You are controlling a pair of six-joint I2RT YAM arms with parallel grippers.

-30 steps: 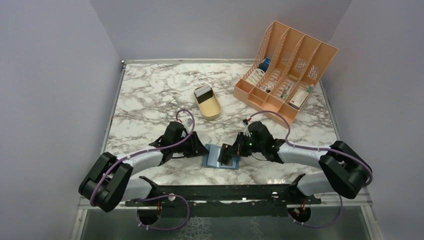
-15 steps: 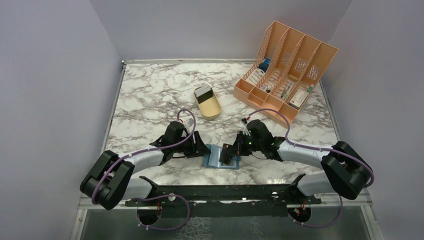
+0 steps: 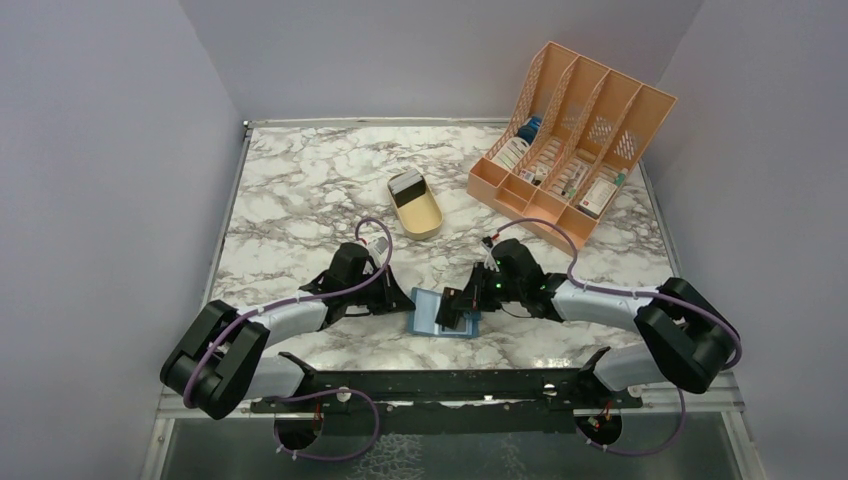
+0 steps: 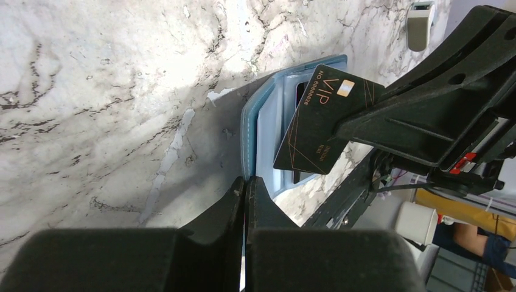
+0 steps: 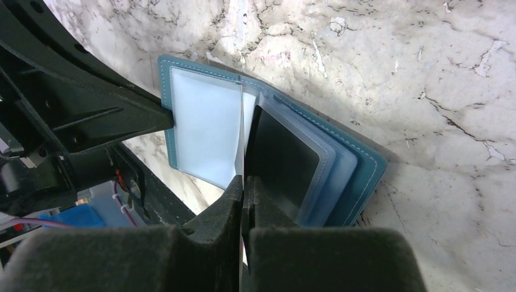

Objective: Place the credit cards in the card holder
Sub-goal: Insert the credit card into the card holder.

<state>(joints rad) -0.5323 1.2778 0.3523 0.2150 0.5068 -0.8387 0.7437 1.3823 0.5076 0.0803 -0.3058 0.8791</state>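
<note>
Right gripper (image 5: 243, 182) stayed in place, pinching card (image 4: 322, 121) over card holder (image 5: 207, 128), left gripper (image 4: 245, 182) clamping it

Saw a tan oval tray (image 3: 428, 232) near the middle of the marbled desk (image 3: 300, 190), close to an orange slotted rack (image 3: 645, 115) at far right, stocked with small boxes.
</note>
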